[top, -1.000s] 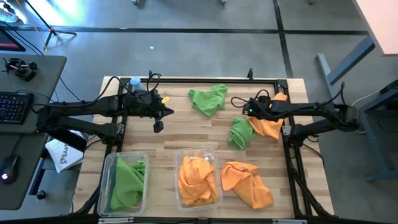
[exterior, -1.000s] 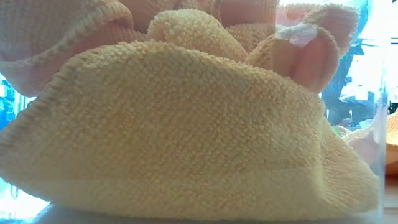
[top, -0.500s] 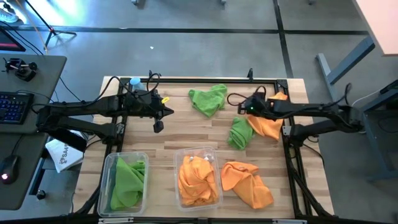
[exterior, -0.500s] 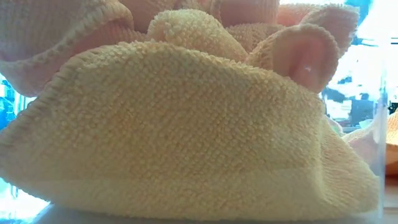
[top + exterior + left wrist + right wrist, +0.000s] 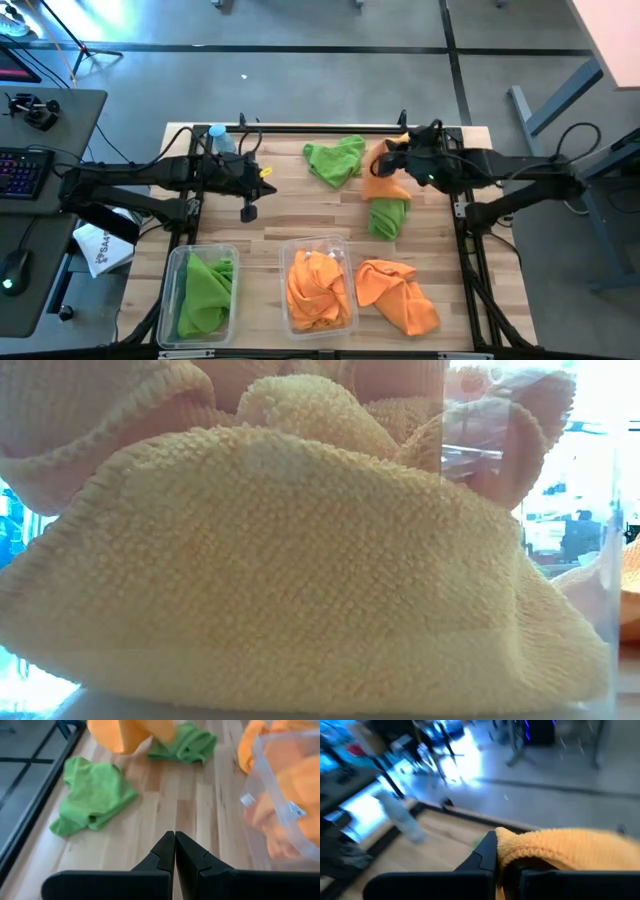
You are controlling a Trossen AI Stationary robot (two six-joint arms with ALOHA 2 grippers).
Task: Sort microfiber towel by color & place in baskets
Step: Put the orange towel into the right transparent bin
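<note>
My right gripper (image 5: 393,162) is up over the far right of the table, shut on an orange towel (image 5: 380,172) that hangs above a green towel (image 5: 388,216). Another green towel (image 5: 335,160) lies flat at the far middle, and another orange towel (image 5: 396,295) lies at the near right. The left basket (image 5: 182,262) holds green cloth, the middle basket (image 5: 291,247) orange cloth (image 5: 300,560). My left gripper (image 5: 250,209) hovers shut over the bare left part of the table, its fingers (image 5: 167,855) touching nothing. My right gripper pinches a bunched, hemmed edge of the orange towel (image 5: 520,847) between its two fingers. The fingers slant slightly downward, pointing toward the table's left. The cloth drapes over the fingertips and hangs slack below, lifted clear of the table (image 5: 125,732).
A clear water bottle (image 5: 219,134) stands at the far left corner. A white packet (image 5: 100,250) lies off the table's left edge. Bare wood (image 5: 290,205) shows between the two arms.
My right gripper has shut on the orange towel at the far right, then risen fast and swung toward the table's far edge and left, rolling as it went. The towel has come off the table, bunched up, and now hangs over the green towel.
</note>
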